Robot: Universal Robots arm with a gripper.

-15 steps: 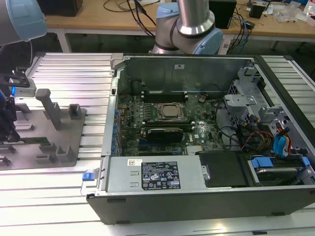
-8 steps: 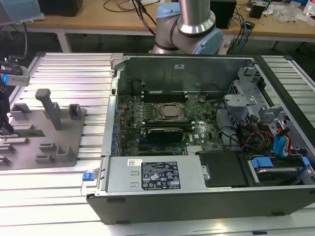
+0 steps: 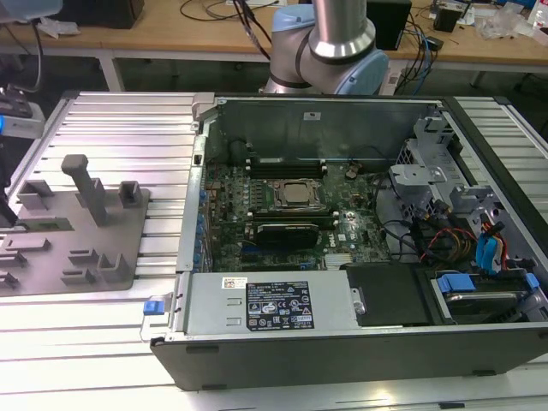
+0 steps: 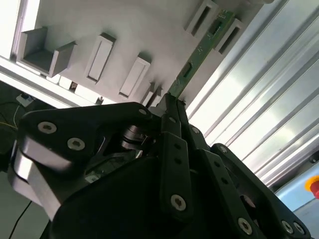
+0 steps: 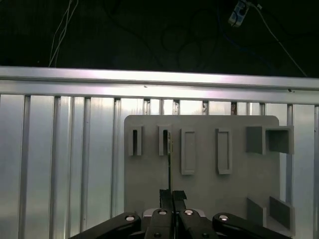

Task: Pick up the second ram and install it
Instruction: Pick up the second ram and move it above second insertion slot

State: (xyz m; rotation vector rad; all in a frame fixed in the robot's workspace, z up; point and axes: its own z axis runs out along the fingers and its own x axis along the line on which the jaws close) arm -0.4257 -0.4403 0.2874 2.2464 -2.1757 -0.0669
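Note:
The second ram (image 4: 199, 55) is a thin green stick standing on edge on the grey fixture plate (image 5: 199, 149). Its far end sits between slotted grey holders (image 4: 202, 17). In the first wrist view the second ram (image 5: 169, 159) appears edge-on as a thin dark line running from a slotted holder back to my fingertips. My gripper (image 5: 172, 193) is shut on the near end of the stick, one black finger on either side of it. The second wrist view shows the gripper (image 4: 170, 99) from the side, with the green stick coming out of its tip.
The fixture plate (image 3: 128, 248) with its grey blocks and posts lies on a ribbed aluminium table at the exterior view's left. The open computer case (image 3: 342, 342) stands to its right, with the motherboard (image 3: 291, 197), cables and drive bays inside. The arm's base (image 3: 334, 43) is behind the case.

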